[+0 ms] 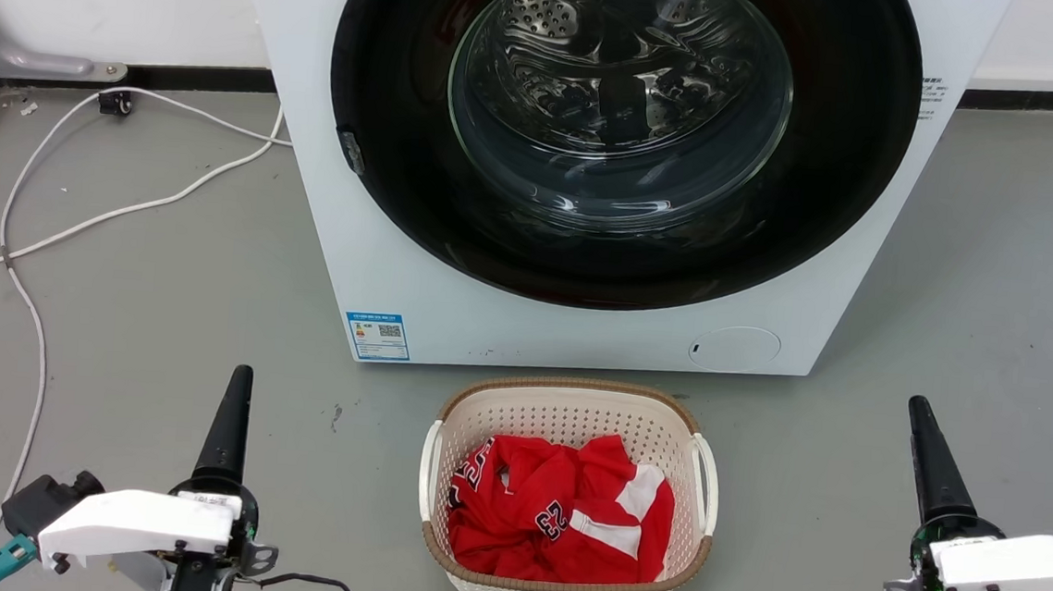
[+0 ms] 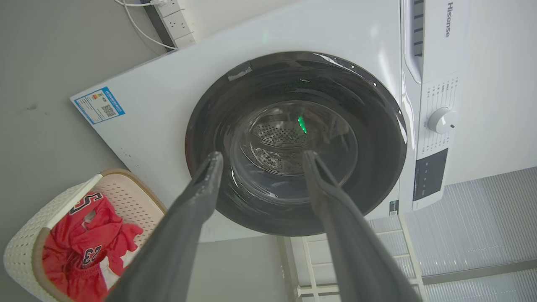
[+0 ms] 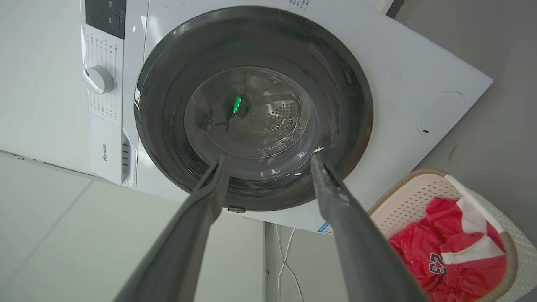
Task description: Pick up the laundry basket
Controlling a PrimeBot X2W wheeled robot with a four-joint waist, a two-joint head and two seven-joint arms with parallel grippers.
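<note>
Eyeing the laundry basket (image 1: 564, 419) sitting on the grey floor (image 1: 164, 307) just in front of the washing machine (image 1: 381, 257), well apart from either arm; judging it light and fairly stiff, being thin perforated cream plastic with rounded corners and a brown woven-look rim, carrying only a soft crumpled red jersey (image 1: 557, 520); favouring the two smooth white side handles (image 1: 429, 469) for a two-sided lift; keeping left pincer (image 2: 262, 155) and right pincer (image 3: 268, 157) spread open, gripping nothing

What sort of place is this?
Probably a laundry room, or a test space set up as one: a white front-loading washing machine stands on a grey floor, with a laundry basket holding a red jersey before it.
</note>
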